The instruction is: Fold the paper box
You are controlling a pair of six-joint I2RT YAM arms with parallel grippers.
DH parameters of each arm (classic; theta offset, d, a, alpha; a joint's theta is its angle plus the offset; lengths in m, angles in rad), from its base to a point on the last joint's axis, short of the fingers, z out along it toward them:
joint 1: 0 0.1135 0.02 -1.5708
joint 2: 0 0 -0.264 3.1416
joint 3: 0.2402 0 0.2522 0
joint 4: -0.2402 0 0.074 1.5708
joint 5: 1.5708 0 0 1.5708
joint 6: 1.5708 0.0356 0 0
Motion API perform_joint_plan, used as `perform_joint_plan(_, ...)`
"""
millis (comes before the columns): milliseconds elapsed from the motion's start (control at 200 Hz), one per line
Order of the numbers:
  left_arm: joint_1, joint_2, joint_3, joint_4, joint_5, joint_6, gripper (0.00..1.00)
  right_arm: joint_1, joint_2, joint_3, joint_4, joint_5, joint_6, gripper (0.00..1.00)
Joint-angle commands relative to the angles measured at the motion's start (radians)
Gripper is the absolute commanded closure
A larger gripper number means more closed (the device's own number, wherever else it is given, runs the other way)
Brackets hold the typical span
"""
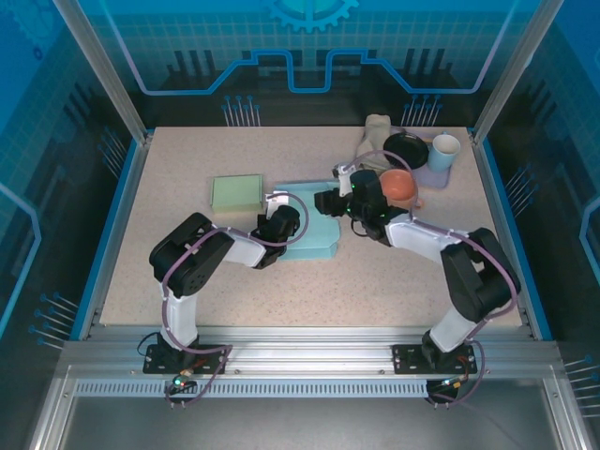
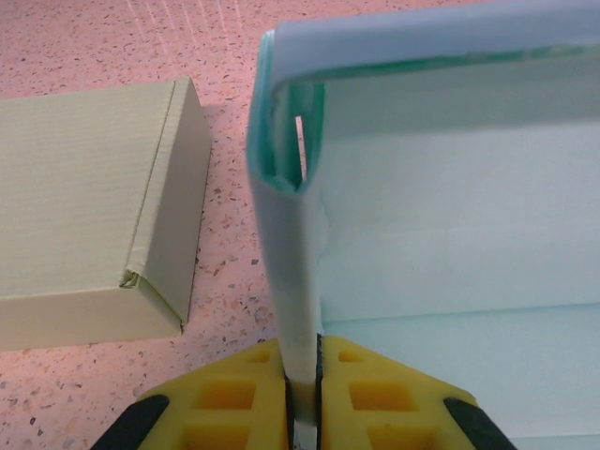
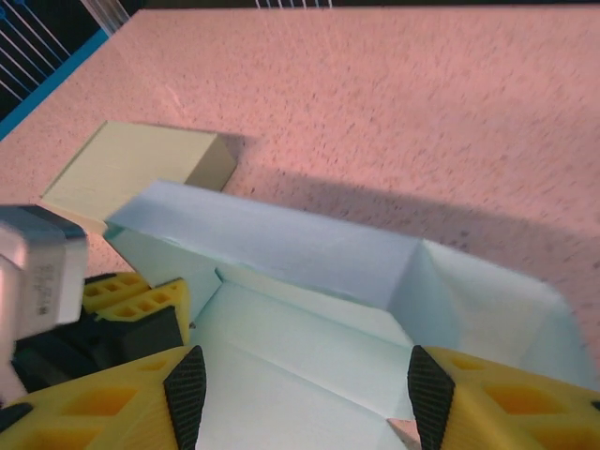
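Walls of the pale-blue paper box (image 2: 450, 234) stand half-raised; left gripper (image 2: 302, 384) pinches one wall, right gripper (image 3: 307, 398) hangs spread above it; green cardboard box (image 2: 84, 216) just beside.

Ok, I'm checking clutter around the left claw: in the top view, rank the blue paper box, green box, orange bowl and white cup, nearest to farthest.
1. blue paper box: its wall is pinched in the left claw.
2. green box: just to the left, on the table.
3. orange bowl: toward the right rear.
4. white cup: far right corner.
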Motion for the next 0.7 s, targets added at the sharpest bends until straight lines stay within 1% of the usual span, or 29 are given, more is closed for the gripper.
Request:
perform_joint_plan(0, -0.005, 0.024, 0.016, -0.039, 0.009, 0.013, 0.87, -0.040, -0.067, -0.010, -0.089, 0.121, -0.108, 0.38)
perform_joint_plan(65, -0.005, 0.024, 0.012, -0.035, 0.010, 0.015, 0.87, -0.078, -0.070, 0.002, -0.142, 0.176, -0.119, 0.38)
perform_joint_plan(100, -0.004, 0.022, 0.012, -0.035, 0.011, 0.017, 0.87, -0.106, -0.060, 0.012, -0.169, 0.183, -0.110, 0.38)
perform_joint_plan(250, -0.004, 0.023, 0.012, -0.031, 0.015, 0.019, 0.87, -0.205, 0.002, 0.015, -0.163, 0.123, -0.043, 0.38)
perform_joint_plan(400, -0.004, 0.021, 0.009, -0.025, 0.015, 0.020, 0.87, -0.220, 0.091, 0.045, -0.154, 0.098, -0.044, 0.38)
perform_joint_plan(515, -0.005, 0.022, 0.008, -0.026, 0.015, 0.021, 0.87, -0.223, 0.155, 0.077, -0.154, 0.050, -0.058, 0.38)
perform_joint_plan(695, -0.005, 0.024, 0.014, -0.034, 0.022, 0.026, 0.87, -0.222, 0.182, 0.077, -0.094, -0.051, -0.090, 0.38)
